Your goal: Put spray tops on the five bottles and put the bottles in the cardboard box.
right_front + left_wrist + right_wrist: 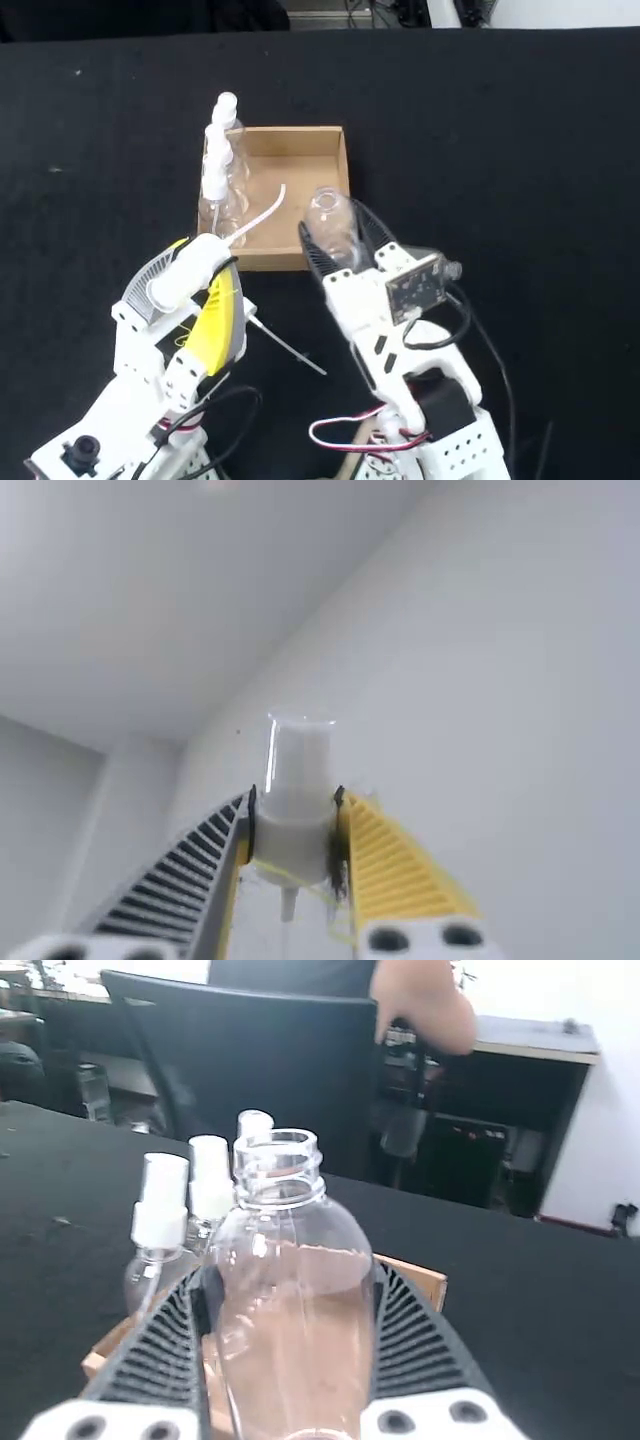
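Clear bottle (290, 1310) sits closest to the right wrist camera. It is see-through plastic with a round shoulder and an open threaded neck, no top on it. Right gripper (292, 1280) is clamped on it, one black ribbed finger on each side of the body. In the high view this bottle (332, 215) is at the near right corner of the cardboard box (345, 170), overlapping the right wall; can't tell if it touches the box.

Left gripper (294, 800), one grey finger and one yellow, is pinching a spray top (298, 780) by its white collar. A clear cap covers the nozzle end. From above, the spray top (190, 270) is held just short of the box's near left corner, and its thin white dip tube (262, 215) curves out over the box's near wall.

Three capped bottles (215, 165) stand in a row along the box's left wall, clear bodies with white spray tops, close together. Rest of the box floor is bare brown cardboard.

Another spray top (288, 347) lies on the black table (500, 150) between the two arms, apart from the box.
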{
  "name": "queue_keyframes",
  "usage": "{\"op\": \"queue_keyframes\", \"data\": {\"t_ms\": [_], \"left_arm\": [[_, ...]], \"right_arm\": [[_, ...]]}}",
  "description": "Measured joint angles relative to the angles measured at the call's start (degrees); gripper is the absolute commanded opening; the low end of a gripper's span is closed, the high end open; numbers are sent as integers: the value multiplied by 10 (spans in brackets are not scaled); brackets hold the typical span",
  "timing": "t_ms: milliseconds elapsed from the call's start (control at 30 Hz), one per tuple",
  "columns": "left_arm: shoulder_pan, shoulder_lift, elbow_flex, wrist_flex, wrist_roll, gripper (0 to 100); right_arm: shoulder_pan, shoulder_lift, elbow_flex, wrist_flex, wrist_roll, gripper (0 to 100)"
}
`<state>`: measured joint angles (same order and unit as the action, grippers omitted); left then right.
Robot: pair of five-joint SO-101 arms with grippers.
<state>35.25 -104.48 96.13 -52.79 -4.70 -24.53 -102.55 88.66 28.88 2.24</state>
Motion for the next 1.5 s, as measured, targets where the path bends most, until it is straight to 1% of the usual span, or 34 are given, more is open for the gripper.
{"op": "queue_keyframes", "data": {"t_ms": [300, 433, 500, 867, 933, 1033, 1167, 1267, 1333, 1500], "left_arm": [[0, 0, 0, 5, 0, 30], [0, 1, 0, 101, 0, 30], [0, 6, 0, 132, 0, 30], [0, 6, -5, 154, 2, 30], [0, 5, -6, 173, 22, 30], [-1, 28, -33, 234, 76, 30], [-32, 71, -116, 332, 155, 30], [-62, 96, -189, 388, 198, 30], [-82, 111, -217, 410, 210, 30], [-121, 142, -236, 451, 215, 30]], "right_arm": [[-4, 0, 0, -1, 0, 11], [-4, 0, 0, -2, 0, 11], [-4, 0, 0, -2, 0, 11], [-4, 0, 0, -2, 0, 11], [-4, 0, 0, -2, 0, 11], [-4, 0, 4, -2, 0, 11], [-3, 0, 8, -2, 0, 11], [-3, 0, 8, -2, 0, 11], [-3, 0, 8, -2, 0, 11], [-3, 0, 8, -2, 0, 11]]}}
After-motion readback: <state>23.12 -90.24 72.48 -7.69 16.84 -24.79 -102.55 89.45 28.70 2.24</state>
